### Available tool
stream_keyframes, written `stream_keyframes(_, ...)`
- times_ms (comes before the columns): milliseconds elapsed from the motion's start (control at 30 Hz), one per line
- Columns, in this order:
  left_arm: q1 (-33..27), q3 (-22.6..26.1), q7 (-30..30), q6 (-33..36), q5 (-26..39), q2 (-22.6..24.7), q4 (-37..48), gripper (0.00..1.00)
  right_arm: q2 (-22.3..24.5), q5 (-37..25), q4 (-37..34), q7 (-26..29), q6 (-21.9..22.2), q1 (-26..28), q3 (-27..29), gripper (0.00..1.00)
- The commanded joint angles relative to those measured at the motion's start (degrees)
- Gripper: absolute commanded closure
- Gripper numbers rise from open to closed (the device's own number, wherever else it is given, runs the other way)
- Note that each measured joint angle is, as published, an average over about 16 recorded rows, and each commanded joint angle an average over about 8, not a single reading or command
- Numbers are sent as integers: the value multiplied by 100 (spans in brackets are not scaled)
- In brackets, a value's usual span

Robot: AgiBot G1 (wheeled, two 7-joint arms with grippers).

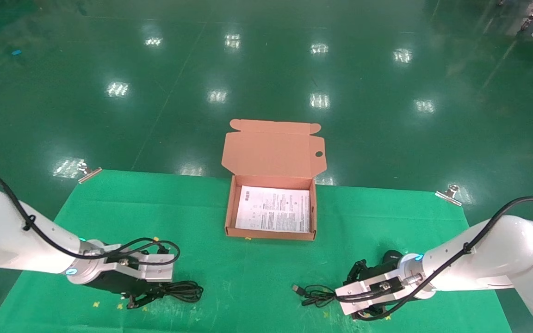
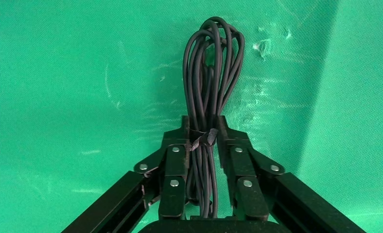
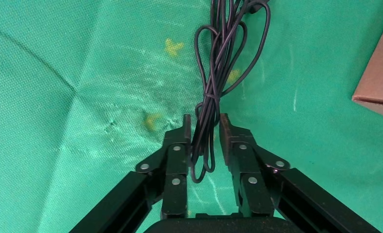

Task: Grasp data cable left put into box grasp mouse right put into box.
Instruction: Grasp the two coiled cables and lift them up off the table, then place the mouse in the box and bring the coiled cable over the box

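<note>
left gripper (image 2: 202,138) near the desk (image 1: 257,273) front-left corner is clamped on the data cable (image 2: 210,73) at its tie, bundle running straight out from the fingers, box (image 1: 271,233) toward back-centre; right gripper (image 3: 202,131) slightly apart astride mouse cord (image 3: 214,77).

Bare cloth (image 1: 257,273) between claws and box (image 1: 271,233).

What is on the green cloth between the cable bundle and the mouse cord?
Nothing. In the head view, only bare green cloth lies between the data cable on the left and the mouse's cord on the right.
</note>
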Motion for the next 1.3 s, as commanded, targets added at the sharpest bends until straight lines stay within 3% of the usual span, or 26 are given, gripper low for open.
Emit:
stream_keyframes(33, 0, 0, -1, 1, -1, 0, -1, 100, 0, 0, 1, 1, -1, -1, 0, 100)
stream_keyframes(633, -41, -23, 25, 28, -21, -87, -161, 100, 100, 74, 64, 93, -44, 58, 69, 100)
stream_keyframes(833, -340, -123, -89, 98, 26, -570, -1090, 100, 774, 364, 911, 802, -84, 376, 487, 100)
stream_keyframes(967, -740, -202, -420, -41, 263, -782, -1855, 100, 1068, 418, 1664, 1341, 200, 741, 808, 100)
stream_keyframes(1100, -1148, -286, -915, -398, 588, -645, -2276, 100, 788, 418, 1859, 1437, 622, 1253, 1007, 100)
stream_keyframes(1300, -1607, -398, -1351, -1126, 986, -158, -2103, 100, -238, 520, 1050, 897, 1216, 2079, 1103, 100)
